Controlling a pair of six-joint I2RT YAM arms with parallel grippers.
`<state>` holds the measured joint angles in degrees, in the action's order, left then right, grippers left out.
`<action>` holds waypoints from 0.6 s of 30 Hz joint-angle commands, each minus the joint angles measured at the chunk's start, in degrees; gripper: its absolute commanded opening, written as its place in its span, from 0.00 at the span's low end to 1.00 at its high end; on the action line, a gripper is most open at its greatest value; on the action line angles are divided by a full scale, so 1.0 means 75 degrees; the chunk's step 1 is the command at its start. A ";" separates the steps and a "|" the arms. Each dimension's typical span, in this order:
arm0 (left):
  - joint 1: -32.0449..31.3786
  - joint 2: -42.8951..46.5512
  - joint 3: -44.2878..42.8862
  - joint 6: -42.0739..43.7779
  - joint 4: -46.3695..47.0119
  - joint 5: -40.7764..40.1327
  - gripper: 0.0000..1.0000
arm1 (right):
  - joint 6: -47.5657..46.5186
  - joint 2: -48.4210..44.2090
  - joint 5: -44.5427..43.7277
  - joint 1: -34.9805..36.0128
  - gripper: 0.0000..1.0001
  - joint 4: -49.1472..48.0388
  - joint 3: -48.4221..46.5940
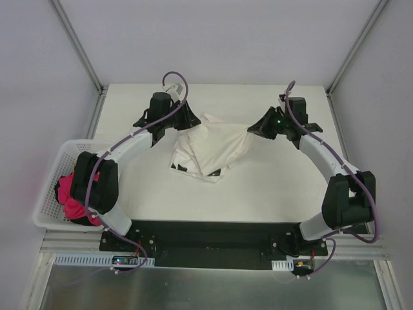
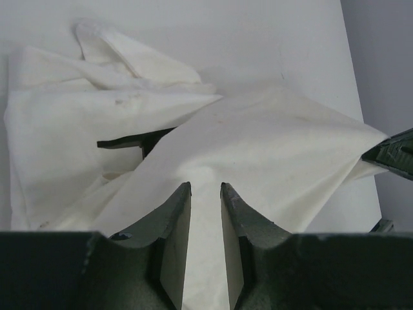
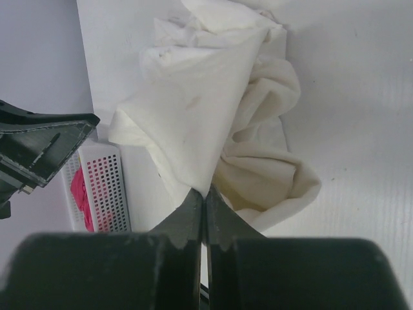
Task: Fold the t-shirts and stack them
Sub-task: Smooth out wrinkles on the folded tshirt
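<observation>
Pinching the cream shirt at frame centre, my right tool held one edge, my left tool nothing; folding seemed barely started, stacking not yet begun.

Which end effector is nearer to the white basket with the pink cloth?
Left. The left end effector is empty near the cream-white t-shirt on the side toward the basket; the right end effector grips its opposite side.

Both arms reach far forward, elbows bowed outward, wrists angled in toward each other. Left gripper has a narrow gap between its fingers, right gripper is pinched tight, only the right one clamping the cream shirt.
</observation>
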<state>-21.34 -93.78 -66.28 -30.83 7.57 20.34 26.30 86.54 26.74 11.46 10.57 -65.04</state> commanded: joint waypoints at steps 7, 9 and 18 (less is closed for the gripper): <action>-0.0002 -0.0246 -0.0198 0.0114 0.0256 0.0124 0.24 | 0.0266 0.0378 0.0184 0.0510 0.03 -0.0530 0.0152; -0.0002 -0.0258 -0.0186 0.0126 0.0256 0.0124 0.24 | 0.0313 0.0554 0.0324 0.0534 0.21 -0.0542 0.0093; -0.0002 -0.0165 -0.0034 0.0103 0.0221 0.0253 0.24 | 0.0254 0.0461 0.0079 0.0288 0.57 -0.0366 -0.0047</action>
<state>-21.32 -96.36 -67.31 -30.79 8.27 20.80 28.25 91.57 27.68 14.98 8.51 -63.94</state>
